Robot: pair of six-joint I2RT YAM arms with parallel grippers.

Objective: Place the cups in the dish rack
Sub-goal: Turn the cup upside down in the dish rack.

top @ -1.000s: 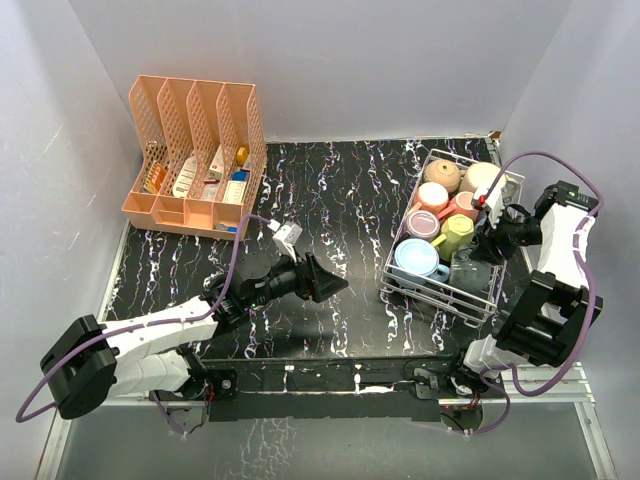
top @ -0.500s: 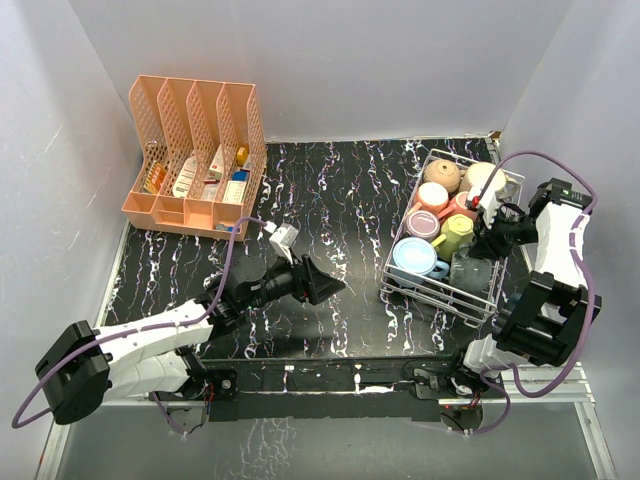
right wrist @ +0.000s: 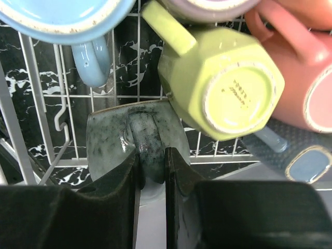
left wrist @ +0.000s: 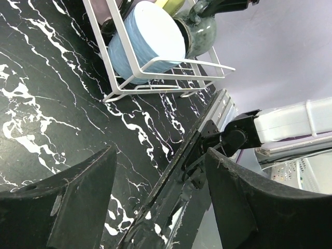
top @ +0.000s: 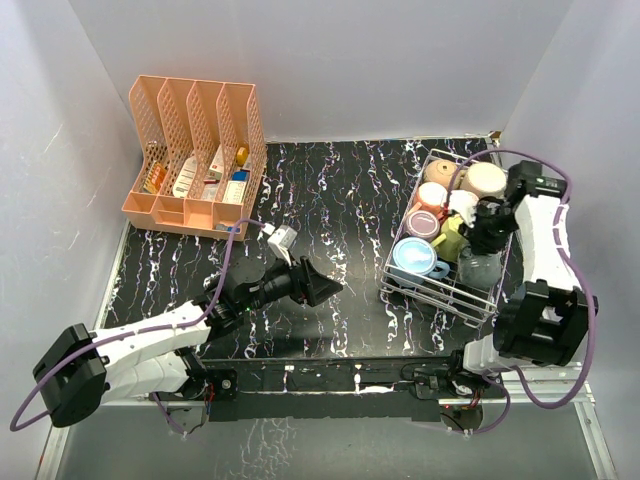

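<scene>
The table [top: 330, 190] is black with white veins; one mug [right wrist: 111, 136] is mottled grey-green.

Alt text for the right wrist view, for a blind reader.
The right end effector grips the handle of a grey mug inside the rack. A yellow-green mug lies beside it, base toward the camera, with a blue mug and a pink mug at the edges.

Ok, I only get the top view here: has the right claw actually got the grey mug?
Observer: Yes. The right wrist view shows the right claw closed on the handle of the grey mug, inside the dish rack.
Operator: And the left claw?
Observer: In the left wrist view, the left claw is open and empty, with only bare table under it.
</scene>
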